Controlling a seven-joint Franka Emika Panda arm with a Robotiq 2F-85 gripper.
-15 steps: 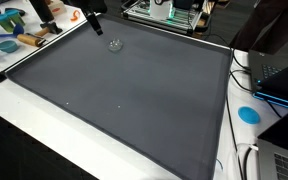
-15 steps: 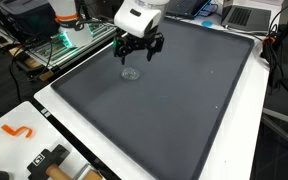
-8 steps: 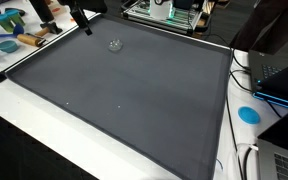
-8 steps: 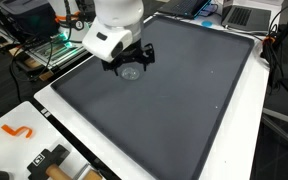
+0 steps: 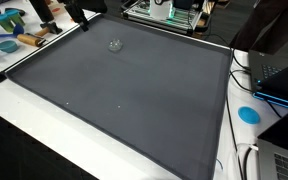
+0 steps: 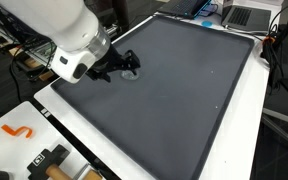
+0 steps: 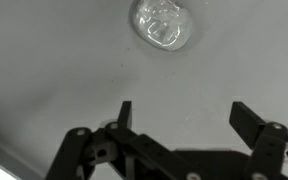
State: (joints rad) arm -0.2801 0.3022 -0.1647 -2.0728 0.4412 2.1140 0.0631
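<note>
Clear, round, crinkled plastic piece lies flat on the dark grey mat that covers most of the white table, near a far edge of the mat in an exterior view. In the wrist view it sits just beyond the black hand, a little to one side of the gap and touching neither fingertip. The hand's 2 fingers stand wide apart with nothing between them. In an exterior view the hand hangs low over the mat on the white arm, tilted, and partly hides the plastic piece. Off the mat, a small orange hook-shaped part lies on the bare table, well apart from the hand, and a blue round disc lies on the table beside the mat's other side.
</note>
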